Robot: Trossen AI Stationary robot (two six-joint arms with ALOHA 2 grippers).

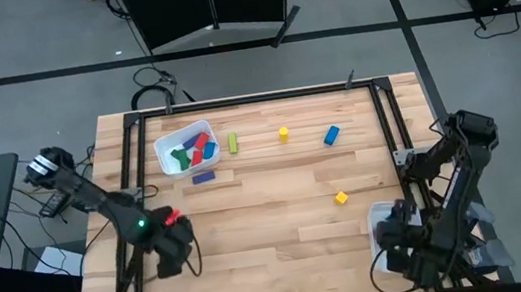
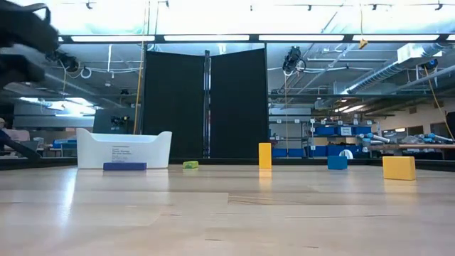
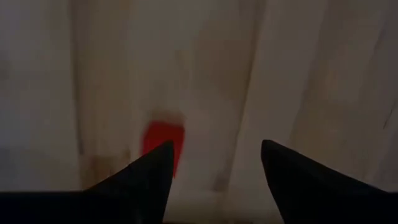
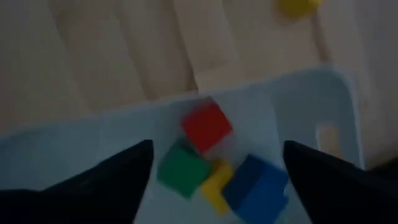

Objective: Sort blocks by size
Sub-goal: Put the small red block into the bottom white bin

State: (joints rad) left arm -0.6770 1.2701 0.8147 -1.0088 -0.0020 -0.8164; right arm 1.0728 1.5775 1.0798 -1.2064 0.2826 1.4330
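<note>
- Bench (image 1: 282,234): six blocks lay loose — blue bar (image 1: 204,178), green bar (image 1: 233,143), blue block (image 1: 331,136), red block, two yellow cubes (image 1: 283,134).
- Far tray (image 1: 162,151) held several bars; near tray (image 4: 93,155) held four cubes. Sorting looked over halfway.
- Right hand (image 4: 217,155) open, empty, over near tray.
- Left hand (image 3: 214,158) apart, empty, above red block (image 3: 163,144).

One camera hangs overhead and looks straight down, taking in the whole counter (image 1: 272,235) and both arms. Another sits at counter height and faces level across the boards into the room; it shares the white tray (image 2: 124,149) near the far left corner with the overhead view. Each wrist camera looks past its own dark fingers (image 3: 149,180) from close up: the left at a red block on the boards, the right into a second tray (image 4: 336,106) at the near right corner.
</note>
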